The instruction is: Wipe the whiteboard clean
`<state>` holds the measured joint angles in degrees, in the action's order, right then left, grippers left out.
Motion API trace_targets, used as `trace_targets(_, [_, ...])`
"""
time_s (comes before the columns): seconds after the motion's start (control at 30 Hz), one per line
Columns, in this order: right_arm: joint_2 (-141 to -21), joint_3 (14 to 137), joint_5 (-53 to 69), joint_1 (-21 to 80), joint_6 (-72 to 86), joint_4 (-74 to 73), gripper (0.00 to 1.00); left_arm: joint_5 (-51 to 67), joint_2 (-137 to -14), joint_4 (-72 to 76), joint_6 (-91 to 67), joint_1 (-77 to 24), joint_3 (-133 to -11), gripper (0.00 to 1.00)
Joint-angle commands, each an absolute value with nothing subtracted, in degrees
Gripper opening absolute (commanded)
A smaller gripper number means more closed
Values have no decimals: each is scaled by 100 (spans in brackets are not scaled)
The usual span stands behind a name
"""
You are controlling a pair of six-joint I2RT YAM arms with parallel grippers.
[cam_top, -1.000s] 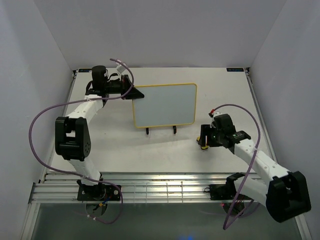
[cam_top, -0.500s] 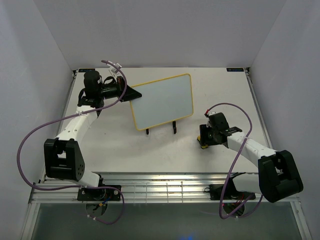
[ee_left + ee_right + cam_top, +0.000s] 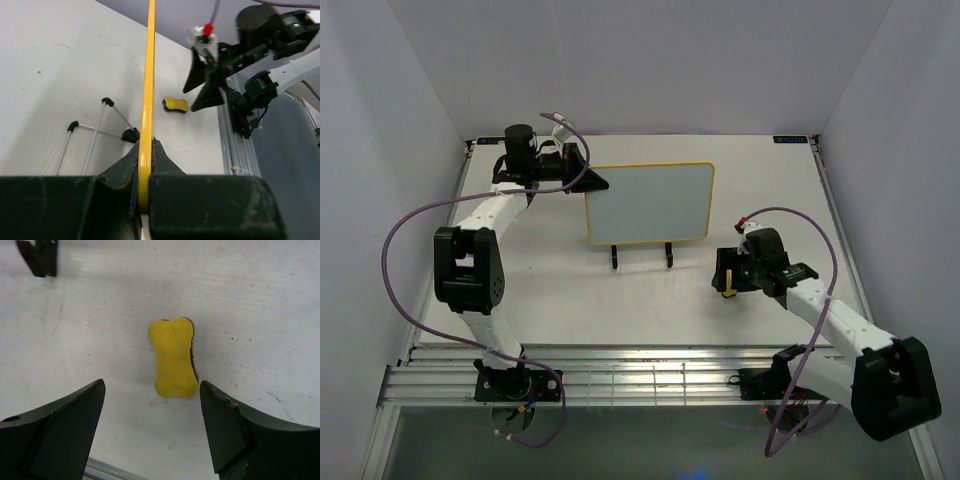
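Item: my left gripper [image 3: 145, 157] pinching whiteboard [image 3: 650, 205] rim, steadying it; right gripper [image 3: 150, 392] spread over yellow eraser [image 3: 173, 357] after letting it go.

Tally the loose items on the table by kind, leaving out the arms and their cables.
whiteboard: 1
yellow eraser: 1
black wire stand: 1
Total: 3
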<state>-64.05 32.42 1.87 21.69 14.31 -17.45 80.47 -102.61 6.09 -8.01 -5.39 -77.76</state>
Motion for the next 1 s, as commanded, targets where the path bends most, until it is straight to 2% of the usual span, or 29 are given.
trace_targets(0.0, [-5478,3278,264,2215,1608,-1994,82,8823,-10528,729,-484,-352,-8340,0])
trace_targets(0.27, [-4246,3857,26,2215,1529,-3013,86,9228,-11214,756,-422,-255,-8526,0])
trace_targets(0.97, [-4324,3621,387,2215,1433,-2830,86,9615,-11022,756,-264,-387,-8086,0])
